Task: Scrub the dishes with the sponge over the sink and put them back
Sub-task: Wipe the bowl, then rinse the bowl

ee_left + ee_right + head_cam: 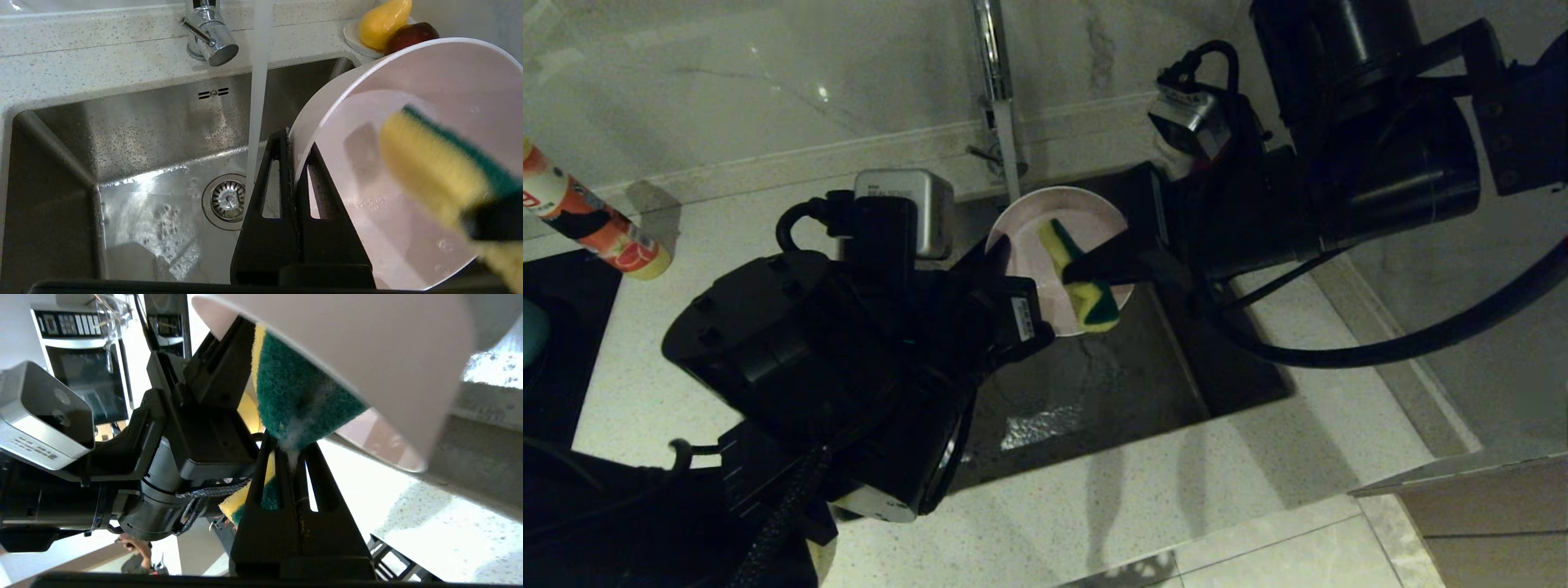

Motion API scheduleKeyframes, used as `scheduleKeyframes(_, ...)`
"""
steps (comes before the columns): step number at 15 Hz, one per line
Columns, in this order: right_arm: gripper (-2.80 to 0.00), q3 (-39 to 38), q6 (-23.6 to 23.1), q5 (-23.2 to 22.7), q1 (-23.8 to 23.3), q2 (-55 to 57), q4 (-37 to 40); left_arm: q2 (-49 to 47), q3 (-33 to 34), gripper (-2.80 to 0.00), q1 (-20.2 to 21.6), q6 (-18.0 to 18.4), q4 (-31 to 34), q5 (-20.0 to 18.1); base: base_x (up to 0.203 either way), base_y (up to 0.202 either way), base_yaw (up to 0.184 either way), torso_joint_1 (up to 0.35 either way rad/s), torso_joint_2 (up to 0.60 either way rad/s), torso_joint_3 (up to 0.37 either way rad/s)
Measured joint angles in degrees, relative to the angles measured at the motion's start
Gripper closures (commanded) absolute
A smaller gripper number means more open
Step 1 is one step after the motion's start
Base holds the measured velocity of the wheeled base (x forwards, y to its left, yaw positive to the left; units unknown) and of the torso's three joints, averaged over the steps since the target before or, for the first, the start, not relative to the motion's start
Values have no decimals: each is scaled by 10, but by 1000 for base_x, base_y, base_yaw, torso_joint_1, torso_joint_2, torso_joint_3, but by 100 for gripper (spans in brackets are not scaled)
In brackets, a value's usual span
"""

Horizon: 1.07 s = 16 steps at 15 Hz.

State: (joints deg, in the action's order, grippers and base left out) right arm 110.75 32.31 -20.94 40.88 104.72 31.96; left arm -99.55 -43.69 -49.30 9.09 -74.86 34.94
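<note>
bowl [1045, 245] above sink [1094, 384] — sponge [1082, 282] inside bowl | faucet [996, 90] behind sink

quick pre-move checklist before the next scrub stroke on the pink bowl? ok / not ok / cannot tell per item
1. Left gripper shut on the rim of the pink bowl: ok.
2. Right gripper shut on the sponge: ok.
3. Sponge inside the bowl, against its inner face: ok.
4. Bowl held over the sink, not the counter: ok.
5. Water running from the tap: ok; the stream falls beside the bowl, not into it.
6. Bowl already clean: cannot tell.
</note>
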Motion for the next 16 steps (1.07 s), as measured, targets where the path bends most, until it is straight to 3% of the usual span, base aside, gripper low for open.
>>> scheduleKeyframes(8, 0, -1, 0, 0, -5, -26, 30, 5, 5, 0, 10, -1, 1, 2, 0, 0, 0, 0, 0, 0)
scheduleKeyframes(16, 0, -7, -1, -1, -5, -96, 84, -9, 0, 0, 65, -21, 35, 3, 0, 0, 0, 0, 0, 0)
